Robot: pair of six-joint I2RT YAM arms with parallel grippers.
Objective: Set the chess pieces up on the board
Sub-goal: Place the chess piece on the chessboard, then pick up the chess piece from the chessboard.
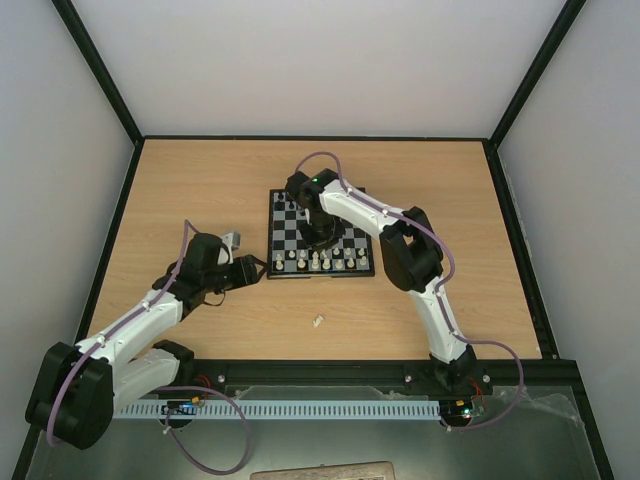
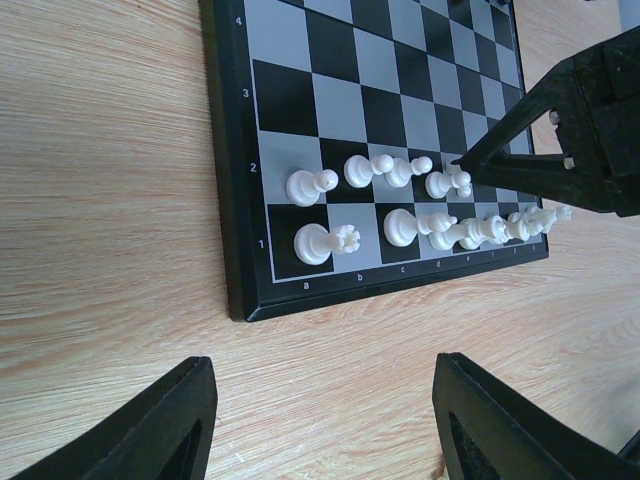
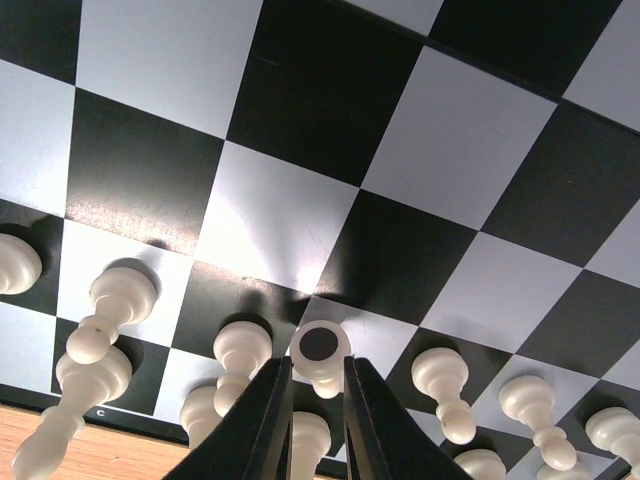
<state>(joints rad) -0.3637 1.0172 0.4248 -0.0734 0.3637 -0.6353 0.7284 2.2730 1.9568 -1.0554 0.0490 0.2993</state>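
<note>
On the wooden table (image 1: 200,190) the board (image 1: 272,235) sat mid-frame with white chess pieces (image 1: 316,262) along its lower rows, the left gripper (image 1: 258,268) open at its lower left, the right gripper (image 3: 316,364) closely flanking one piece (image 3: 320,343), grip unclear.

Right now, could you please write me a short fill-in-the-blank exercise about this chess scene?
1. The right end effector is over the ___.
2. The left end effector hangs beside the board with its jaws ___.
3. The white chess pieces on it stand in rows 1 and ___.
4. One stray white piece lies off the board, on the ___.
Missing words: board; open; 2; table.
</note>
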